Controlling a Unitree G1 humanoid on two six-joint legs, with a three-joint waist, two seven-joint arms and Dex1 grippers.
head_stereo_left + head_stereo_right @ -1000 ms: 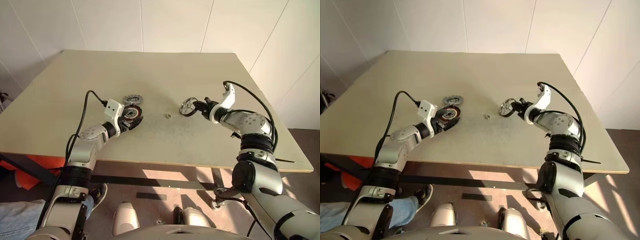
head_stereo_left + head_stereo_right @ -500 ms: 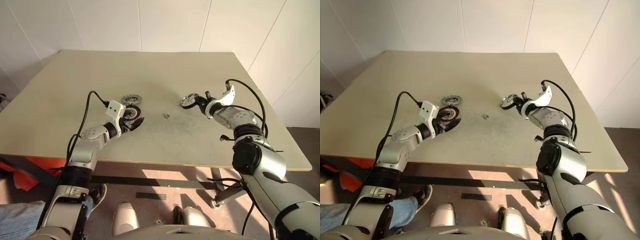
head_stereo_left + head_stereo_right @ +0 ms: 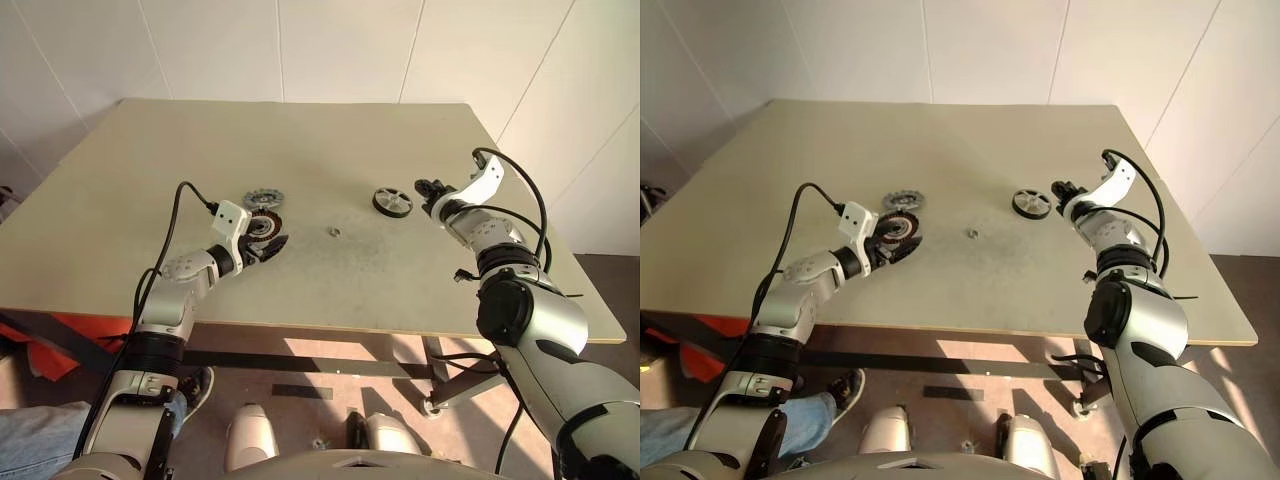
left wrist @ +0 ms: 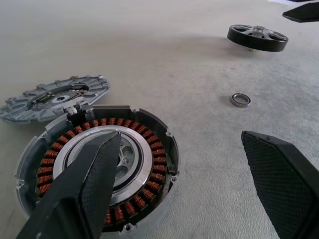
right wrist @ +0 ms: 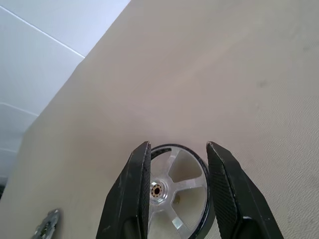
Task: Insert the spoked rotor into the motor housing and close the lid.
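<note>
Rotor [image 3: 392, 201]: we see a small flat wheel with a black rim, silver spokes and a silver hub, lying flat on the table [image 3: 420, 270] just in front of the right gripper [image 3: 428, 188] and apart from its tips.
Right gripper: its two black fingers [image 5: 132, 194] stand parted with nothing between them; in the right wrist view we see the wheel lying beyond the gap.
Housing [image 4: 97, 169]: a round shallow can with a silver rim, a ring of copper-red windings and a silver centre, open on top, lying right at the left gripper [image 4: 189, 189].
Left gripper: its fingers are spread wide, one over the can's near side, the other off to the side over bare table; we see nothing held.
Lid [image 4: 55, 96]: a flat grey disc with a toothed edge, lying just beyond the can, on the far side from the left gripper.
Small ring [image 4: 240, 99]: a little metal ring lying on the table between the two grippers.
</note>
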